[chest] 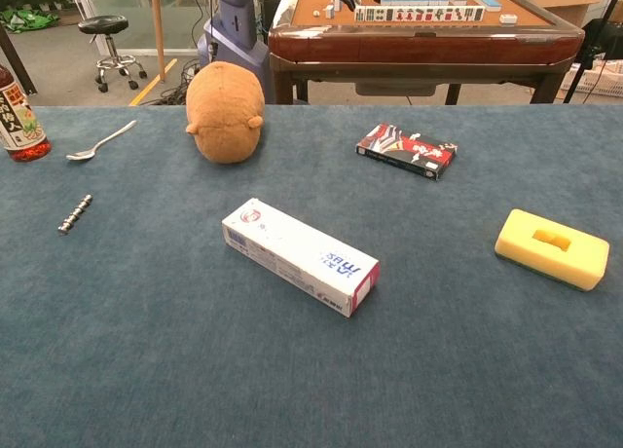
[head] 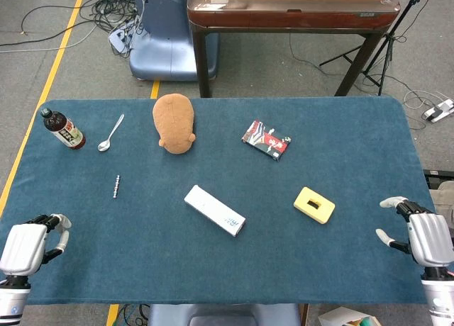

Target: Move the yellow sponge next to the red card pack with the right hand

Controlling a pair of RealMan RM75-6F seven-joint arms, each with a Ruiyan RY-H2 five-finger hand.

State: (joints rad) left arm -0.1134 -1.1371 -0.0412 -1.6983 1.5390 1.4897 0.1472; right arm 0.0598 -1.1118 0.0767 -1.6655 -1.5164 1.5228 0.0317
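On the blue surface (head: 142, 262) the yellow sponge (head: 314, 205) lies flat, with a hollow in its top, near the right edge and nearer to the front than the red card pack (head: 267, 139). Bare cloth separates the sponge from the pack; nothing stands in the strip between them. Left of the sponge, well apart, the white box (head: 215, 210) lies at a slant. Right of the sponge, at the front right corner, the right hand (head: 418, 234) hovers with its fingers spread and holds nothing; open cloth lies between it and the sponge. Far left of the sponge, at the front left corner, the left hand (head: 32, 242) has loosely curled fingers and is empty.
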